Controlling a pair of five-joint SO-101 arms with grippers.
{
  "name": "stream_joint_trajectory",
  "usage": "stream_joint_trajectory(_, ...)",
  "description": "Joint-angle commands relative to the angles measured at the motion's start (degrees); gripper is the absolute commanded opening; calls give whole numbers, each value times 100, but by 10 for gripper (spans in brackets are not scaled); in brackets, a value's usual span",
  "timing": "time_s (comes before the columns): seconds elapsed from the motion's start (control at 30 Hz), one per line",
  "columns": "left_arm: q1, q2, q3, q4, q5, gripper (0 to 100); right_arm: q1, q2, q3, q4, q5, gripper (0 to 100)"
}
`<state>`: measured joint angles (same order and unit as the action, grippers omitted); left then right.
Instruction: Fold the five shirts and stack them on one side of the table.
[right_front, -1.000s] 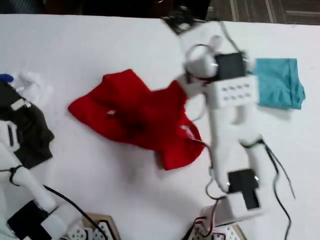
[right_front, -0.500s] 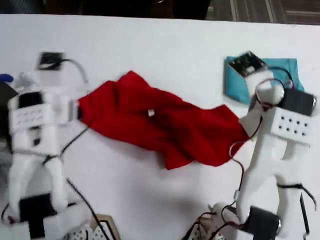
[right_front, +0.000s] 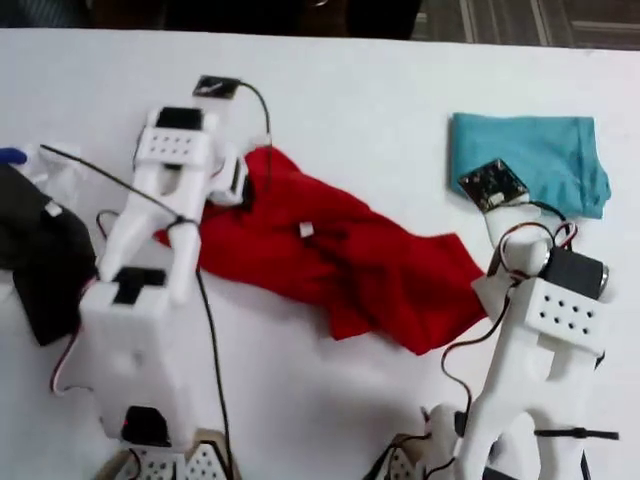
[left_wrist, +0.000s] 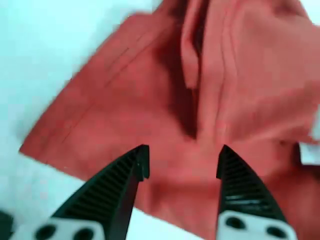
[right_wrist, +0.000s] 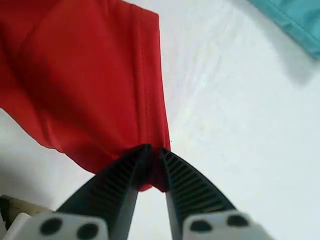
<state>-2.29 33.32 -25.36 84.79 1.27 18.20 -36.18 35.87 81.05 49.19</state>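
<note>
A red shirt (right_front: 340, 255) lies crumpled and stretched across the middle of the white table (right_front: 330, 90). My right gripper (right_front: 483, 277) is at the shirt's right end. In the right wrist view this gripper (right_wrist: 154, 152) is shut on a pinched hem of the red shirt (right_wrist: 85, 75). My left gripper (right_front: 240, 182) hangs over the shirt's far left end. Seen from the left wrist, it (left_wrist: 183, 160) stands open above the red shirt (left_wrist: 240, 75), with nothing between its fingers. A folded teal shirt (right_front: 540, 150) lies at the far right.
A black shirt (right_front: 45, 265) lies bunched at the left edge, with a pale garment (right_front: 60, 165) behind it. The teal shirt's (right_wrist: 295, 20) corner is just beyond the right gripper. Bare table stretches along the back and in front between the two arm bases.
The left arm swung in from the left edge to the shirt's far left end. The right arm drew back toward the front, still holding the shirt's right end.
</note>
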Motion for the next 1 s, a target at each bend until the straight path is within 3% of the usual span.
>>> stream_joint_trajectory(0.0,70,677,-1156,378,35,240,48,-207,9,-75,18,18)
stream_joint_trajectory(0.3,510,2242,-3292,1152,35,238,48,-207,18,-75,18,18)
stream_joint_trajectory(0.63,695,3165,-4690,1697,35,232,48,-198,26,-66,18,18)
stream_joint_trajectory(0.83,747,3200,-4840,1688,53,16,48,-198,26,-66,18,18)
stream_joint_trajectory(0.97,747,3156,-4945,1723,53,24,48,-198,62,-66,9,18)
